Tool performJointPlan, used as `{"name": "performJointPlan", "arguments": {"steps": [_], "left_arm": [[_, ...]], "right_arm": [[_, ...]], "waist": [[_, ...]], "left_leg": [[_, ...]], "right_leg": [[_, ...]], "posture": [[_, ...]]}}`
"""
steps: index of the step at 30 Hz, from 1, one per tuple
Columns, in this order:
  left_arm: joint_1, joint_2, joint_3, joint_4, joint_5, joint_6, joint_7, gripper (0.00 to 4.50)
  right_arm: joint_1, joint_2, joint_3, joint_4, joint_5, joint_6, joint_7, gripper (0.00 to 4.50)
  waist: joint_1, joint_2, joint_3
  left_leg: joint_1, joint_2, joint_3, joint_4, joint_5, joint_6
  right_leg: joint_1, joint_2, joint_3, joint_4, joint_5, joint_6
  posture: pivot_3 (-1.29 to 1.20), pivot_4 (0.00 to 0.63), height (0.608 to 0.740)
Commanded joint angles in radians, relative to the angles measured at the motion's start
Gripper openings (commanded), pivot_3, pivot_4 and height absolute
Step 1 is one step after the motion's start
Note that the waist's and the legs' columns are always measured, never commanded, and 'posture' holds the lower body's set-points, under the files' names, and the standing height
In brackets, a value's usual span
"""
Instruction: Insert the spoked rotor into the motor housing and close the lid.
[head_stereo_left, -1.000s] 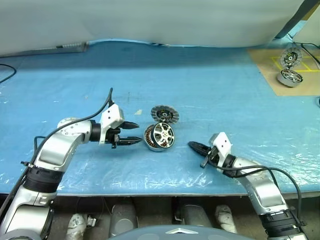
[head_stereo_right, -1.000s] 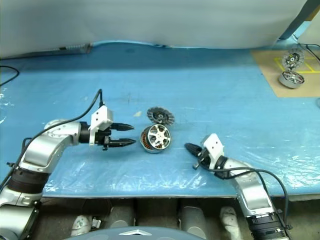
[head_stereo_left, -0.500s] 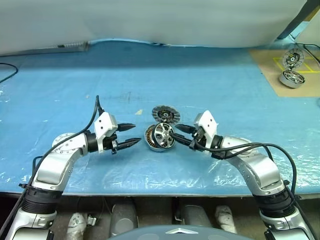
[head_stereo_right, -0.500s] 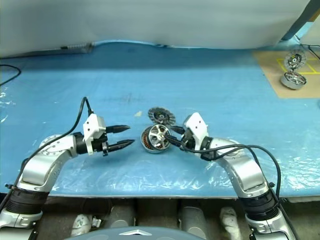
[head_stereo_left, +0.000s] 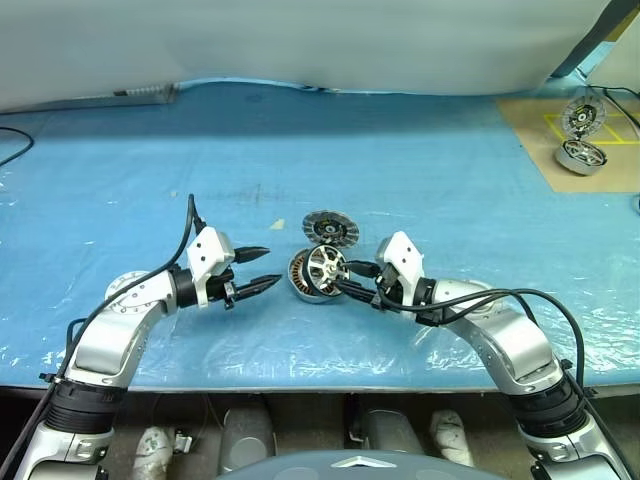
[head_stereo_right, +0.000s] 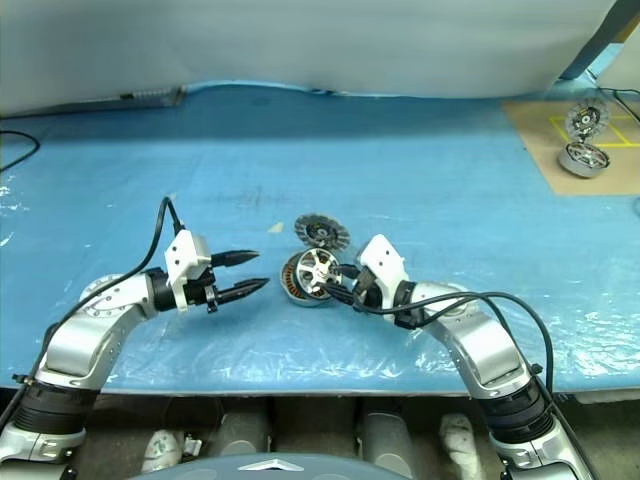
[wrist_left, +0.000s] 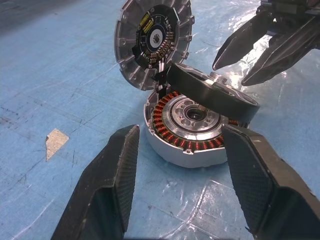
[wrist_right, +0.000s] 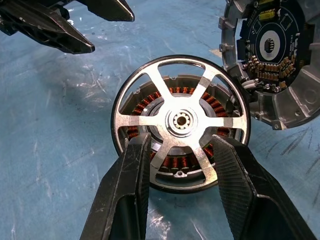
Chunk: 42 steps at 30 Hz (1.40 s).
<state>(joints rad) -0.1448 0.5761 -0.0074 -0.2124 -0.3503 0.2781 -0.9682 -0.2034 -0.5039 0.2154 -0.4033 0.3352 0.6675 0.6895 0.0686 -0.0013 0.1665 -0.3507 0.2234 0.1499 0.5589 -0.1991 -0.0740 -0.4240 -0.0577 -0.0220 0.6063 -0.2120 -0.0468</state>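
Left eye view: blue plastic-covered table (head_stereo_left: 420, 170) (wrinkled), both tools (head_stereo_left: 258, 269) (head_stereo_left: 347, 280) apart-fingered, empty.

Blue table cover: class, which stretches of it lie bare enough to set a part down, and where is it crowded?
Bare stretches of the blue table cover: the wide band between the motor parts and the white backdrop, and the part left of the left gripper. Crowded: the middle, where both grippers flank the housing, tilted rotor and upright lid; the right gripper reaches the rotor.
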Motion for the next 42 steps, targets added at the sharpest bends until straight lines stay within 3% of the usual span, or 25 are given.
{"name": "performJointPlan", "arguments": {"steps": [1,16,36,40,42], "left_arm": [[0.011,-0.003,0.005,-0.035,-0.006,-0.032,0.008,2.74],[0.072,-0.055,-0.015,0.022,0.007,-0.148,0.020,2.74],[0.093,-0.063,-0.017,0.019,0.004,-0.142,0.064,2.74],[0.091,-0.062,-0.017,0.019,0.004,-0.140,0.065,2.74],[0.087,-0.062,-0.017,0.019,0.003,-0.138,0.065,2.74]], "right_arm": [[-0.023,0.008,0.005,-0.003,-0.007,-0.004,-0.006,1.99],[-0.048,0.015,0.023,0.016,-0.026,0.000,-0.008,1.99],[-0.090,-0.001,0.071,0.033,-0.077,0.049,-0.009,1.99],[-0.091,0.003,0.065,0.028,-0.073,0.052,-0.010,1.12],[-0.094,0.008,0.055,0.020,-0.063,0.050,-0.008,1.01]], "waist": [[0.000,0.000,0.000],[0.000,0.000,0.000],[0.000,0.000,0.000],[-0.001,0.000,0.000],[-0.001,0.000,0.000]], "left_leg": [[0.000,0.000,0.000,0.000,0.000,0.000],[0.000,0.000,0.000,0.001,0.000,0.000],[0.000,0.000,0.000,0.002,0.000,0.000],[0.001,0.000,0.000,0.002,0.000,0.000],[0.001,0.000,0.000,0.002,0.000,0.000]], "right_leg": [[0.000,0.000,0.000,0.000,0.000,0.000],[0.000,0.000,0.000,0.001,0.000,0.000],[0.000,0.000,0.001,0.002,0.000,0.000],[0.000,0.000,0.001,0.002,0.000,0.000],[0.001,0.000,0.001,0.002,0.000,0.000]], "posture": [[0.00,0.150,0.740],[0.00,0.150,0.740],[0.00,0.150,0.740],[0.00,0.150,0.740],[0.00,0.150,0.740]]}}
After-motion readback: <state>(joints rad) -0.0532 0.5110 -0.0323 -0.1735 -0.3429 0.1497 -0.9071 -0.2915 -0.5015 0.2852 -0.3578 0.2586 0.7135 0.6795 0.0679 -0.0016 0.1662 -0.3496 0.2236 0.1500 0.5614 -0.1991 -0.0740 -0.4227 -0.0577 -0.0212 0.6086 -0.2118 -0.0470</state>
